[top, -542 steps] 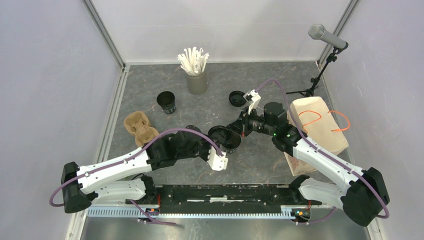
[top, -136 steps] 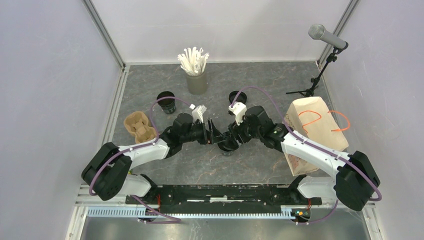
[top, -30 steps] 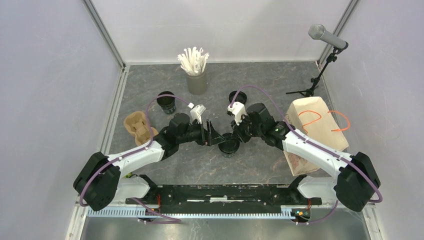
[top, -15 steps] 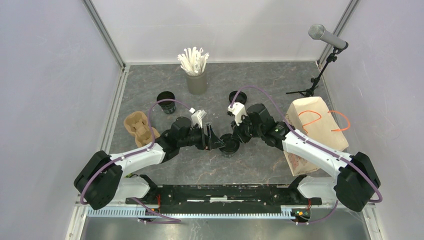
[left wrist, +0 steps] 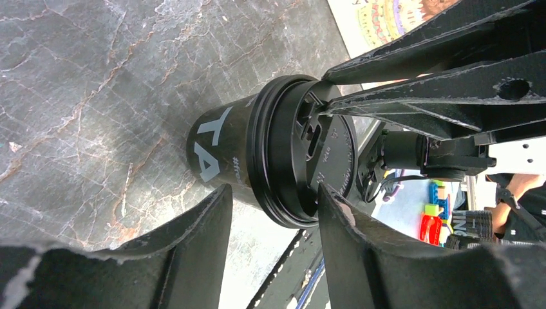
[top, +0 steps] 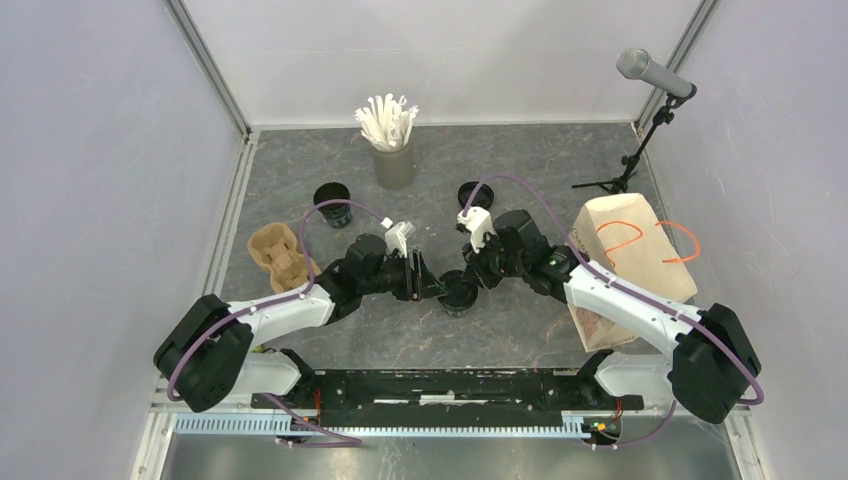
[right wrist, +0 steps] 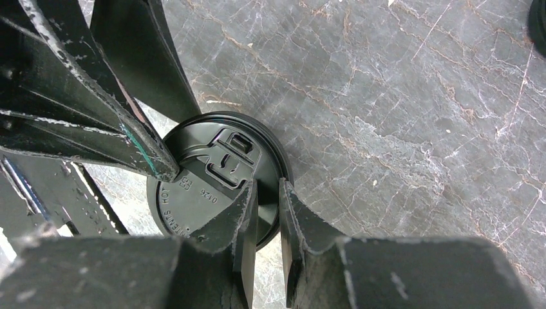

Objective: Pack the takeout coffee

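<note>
- The lidded cup [top: 459, 292] stands upright on the grey marbled table [top: 520, 335], near the centre and a little toward 6 o'clock in the top view.
- In that view the left gripper [top: 432, 286] sits at the cup's 9 o'clock and the right gripper [top: 478, 272] at its 1 o'clock. The black fingers blend into the black cup, so contact cannot be read there.
- The left wrist view alone shows the cup's side, with white lettering. The left fingers [left wrist: 203, 225] straddle it at the lid's rim. I cannot tell whether they press on it or only flank it.
- The right wrist view shows the lid's top with its moulded sip flap. The right fingers [right wrist: 248, 212] are nearly together and at the lid's rim, one on the top and one outside the edge.
- The top view gives the wider layout around the lidded cup:
  - an open black cup [top: 332, 203] at 10 o'clock
  - a loose lid [top: 473, 194] at 12
  - a grey cup of straws [top: 394, 165] at 11
  - a pulp carrier [top: 278, 253] at 9
  - a paper bag [top: 635, 262] at 3
</note>
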